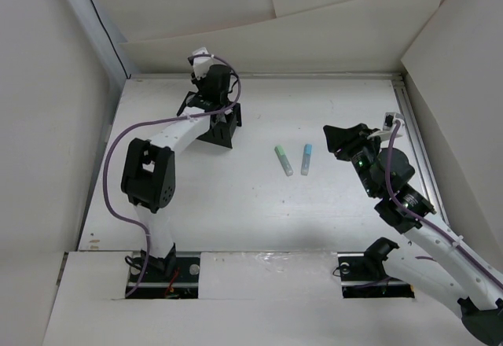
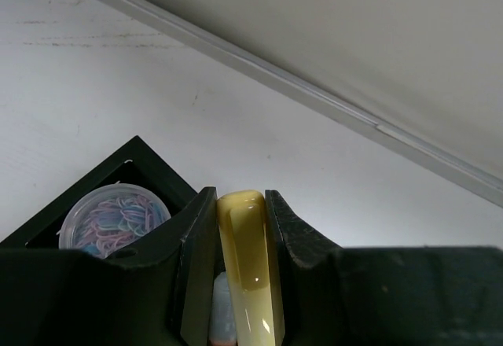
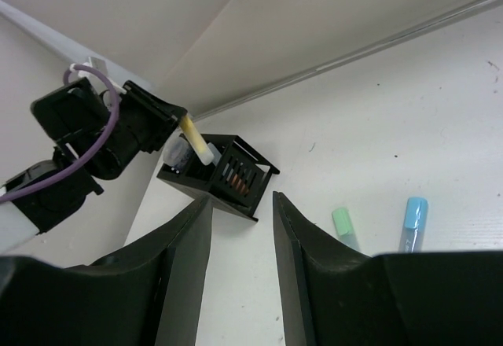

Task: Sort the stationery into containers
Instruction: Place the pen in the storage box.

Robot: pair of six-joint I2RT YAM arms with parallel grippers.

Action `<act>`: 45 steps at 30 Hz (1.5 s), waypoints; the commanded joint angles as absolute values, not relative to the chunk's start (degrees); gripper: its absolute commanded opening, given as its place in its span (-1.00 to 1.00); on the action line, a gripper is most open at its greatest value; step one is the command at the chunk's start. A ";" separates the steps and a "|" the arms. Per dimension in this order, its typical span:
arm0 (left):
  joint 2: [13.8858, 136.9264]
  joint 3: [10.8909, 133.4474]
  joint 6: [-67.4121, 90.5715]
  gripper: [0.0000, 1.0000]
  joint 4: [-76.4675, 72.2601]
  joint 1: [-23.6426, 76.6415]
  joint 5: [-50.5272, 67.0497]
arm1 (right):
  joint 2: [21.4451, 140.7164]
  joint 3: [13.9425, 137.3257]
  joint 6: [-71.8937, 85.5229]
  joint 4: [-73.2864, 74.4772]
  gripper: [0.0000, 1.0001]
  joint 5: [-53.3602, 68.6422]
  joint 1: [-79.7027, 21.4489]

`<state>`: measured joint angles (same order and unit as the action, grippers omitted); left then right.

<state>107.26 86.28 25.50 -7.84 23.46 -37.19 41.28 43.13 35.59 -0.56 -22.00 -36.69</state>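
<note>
Yellow plastic is the worry. The yellow stick (image 2: 247, 267) is pinched between the jaws of the left pincer (image 2: 239, 203), which hangs over the far-left part of the counter (image 1: 236, 196), right above the black organizer (image 3: 236, 174). From the right wrist view the stick leans, its lower end at or just inside the organizer's open top, close beside the jar (image 2: 116, 216) that sits in one compartment.

If the jaws let go at this lean, I judge the stick could tip against a divider, land on top of the jar, or slide over the rim onto the counter. Pushing it lower at that tilt could jam it against a wall or shove the organizer, which is probably light, sideways. I cannot tell whether its tip lines up with a free slot. A pale object right under the stick is too blurred to name.

The right pincer (image 3: 241, 204) is partly open and holds nothing. It is near the green stick (image 1: 284, 160) and the blue stick (image 1: 306, 158), which lie side by side but apart, mid-counter. A careless descent there could knock one rolling into the other.
</note>
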 commanded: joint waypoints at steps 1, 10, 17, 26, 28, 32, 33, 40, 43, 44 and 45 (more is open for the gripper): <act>108.71 89.64 23.73 -0.77 -8.26 22.50 -40.60 | 40.96 45.62 34.98 -3.52 -0.15 -21.36 -36.39; 109.25 88.42 20.21 -0.77 -10.28 21.88 -43.24 | 41.48 45.62 34.98 -3.52 -0.15 -21.36 -36.39; 106.61 83.33 20.21 -0.67 -14.06 23.20 -42.62 | 41.48 45.62 34.98 -3.52 -0.15 -21.36 -36.39; 101.87 78.84 21.97 -0.46 -16.08 24.52 -41.48 | 41.48 45.62 34.98 -3.52 -0.15 -21.36 -36.39; 100.64 78.13 22.58 -0.34 -16.61 24.52 -40.61 | 41.48 45.62 34.98 -3.52 -0.15 -21.36 -36.39; 96.87 77.08 23.12 -0.18 -17.14 25.05 -37.45 | 42.01 45.62 34.98 -3.52 -0.15 -21.36 -36.39; 96.07 76.47 23.12 -0.15 -17.14 25.66 -37.44 | 42.01 45.62 34.98 -3.52 -0.15 -21.36 -36.39; 90.62 73.74 24.35 -0.07 -18.37 29.52 -31.56 | 42.01 45.62 34.98 -3.52 -0.15 -21.36 -36.39; 91.22 73.21 24.87 -0.11 -17.50 33.99 -30.32 | 42.01 45.62 34.98 -3.52 -0.39 -21.36 -36.39; 91.84 73.21 24.87 -0.13 -15.84 35.32 -30.32 | 42.01 45.62 34.98 -3.52 -0.52 -21.36 -36.39; 92.45 74.00 25.40 -0.13 -14.69 36.55 -30.32 | 42.01 45.62 34.98 -3.52 -0.76 -21.36 -36.39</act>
